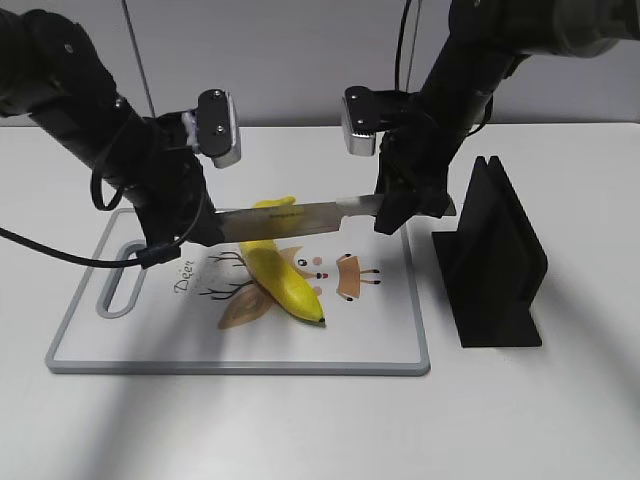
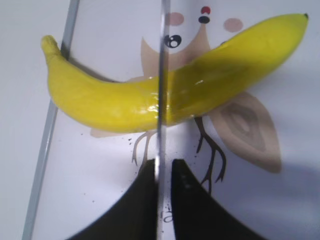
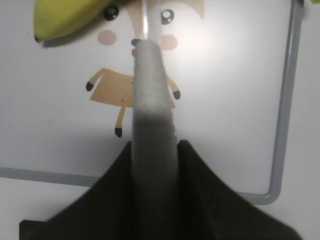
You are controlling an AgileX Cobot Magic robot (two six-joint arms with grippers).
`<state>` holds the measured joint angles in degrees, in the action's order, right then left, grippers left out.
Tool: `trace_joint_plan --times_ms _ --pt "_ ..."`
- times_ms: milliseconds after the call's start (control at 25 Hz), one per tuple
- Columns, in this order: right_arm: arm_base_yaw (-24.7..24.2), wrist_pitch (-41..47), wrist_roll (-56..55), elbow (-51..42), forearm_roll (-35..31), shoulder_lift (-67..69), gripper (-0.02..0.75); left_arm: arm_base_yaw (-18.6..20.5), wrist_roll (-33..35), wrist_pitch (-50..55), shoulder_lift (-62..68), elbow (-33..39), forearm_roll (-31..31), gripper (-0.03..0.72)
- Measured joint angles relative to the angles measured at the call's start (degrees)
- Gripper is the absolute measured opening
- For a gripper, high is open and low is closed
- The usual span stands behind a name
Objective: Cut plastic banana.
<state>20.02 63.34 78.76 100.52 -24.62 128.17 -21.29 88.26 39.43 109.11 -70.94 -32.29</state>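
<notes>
Left gripper [image 1: 190, 228] pinches the knife [image 1: 300, 215] blade tip, right gripper [image 1: 400, 205] clamps its handle, blade spanning horizontally across the plastic banana [image 1: 283, 277] lying on the cutting board [image 1: 390, 340], edge at banana's middle.

Exterior view: blade [image 1: 300, 217] hides the banana [image 1: 285, 283] near its upper end; left end effector [image 1: 180, 228] covers the blade tip, right end effector [image 1: 400, 205] covers the handle. Print on the board [image 1: 90, 330] reads 'Deer'.

Right wrist view: handle [image 3: 151, 100] blurred; banana cut off by the top edge. Left wrist view: blade seen edge-on, contact with the banana uncertain.
</notes>
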Motion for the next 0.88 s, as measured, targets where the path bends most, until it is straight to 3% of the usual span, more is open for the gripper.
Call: trace_joint_plan --times_ms 160,280,560,680,880 --pt "0.6 1.2 -0.9 0.1 0.5 -2.1 0.176 0.0 -0.1 2.3 -2.9 0.1 -1.1 0.380" --pt "0.6 1.8 -2.3 0.1 0.7 -3.3 0.174 -0.1 -0.4 3.1 -5.8 0.1 -1.6 0.531" --pt "0.6 3.9 -4.8 0.2 2.0 -7.5 0.173 -0.2 -6.9 3.3 -13.5 0.2 -0.4 0.582" --pt "0.6 5.7 -6.5 0.2 2.7 -9.5 0.173 -0.2 -14.6 3.5 -15.6 0.2 4.1 0.585" --pt "0.6 5.9 -15.7 0.2 4.6 -13.5 0.173 -0.2 -33.3 4.1 -19.0 0.2 14.1 0.584"
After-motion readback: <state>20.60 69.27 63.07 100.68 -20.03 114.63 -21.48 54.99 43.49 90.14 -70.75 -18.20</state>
